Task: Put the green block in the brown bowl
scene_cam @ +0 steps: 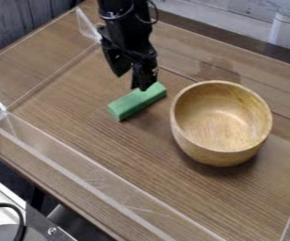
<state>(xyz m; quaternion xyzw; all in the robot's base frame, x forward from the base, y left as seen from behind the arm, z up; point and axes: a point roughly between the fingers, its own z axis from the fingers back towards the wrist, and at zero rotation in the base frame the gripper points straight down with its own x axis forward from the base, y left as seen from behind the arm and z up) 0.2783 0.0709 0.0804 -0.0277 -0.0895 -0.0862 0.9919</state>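
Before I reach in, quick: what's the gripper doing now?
Gripper: open, holding nothing; the green block lies on the table.

No readable text, labels, brands, numbers or signs on anything in view.

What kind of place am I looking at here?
Probably a robot test bench or lab rather than a home kitchen: a black robot arm hangs over a wooden tabletop, where only simple props, a green block and a wooden bowl, lie within its likely reach.
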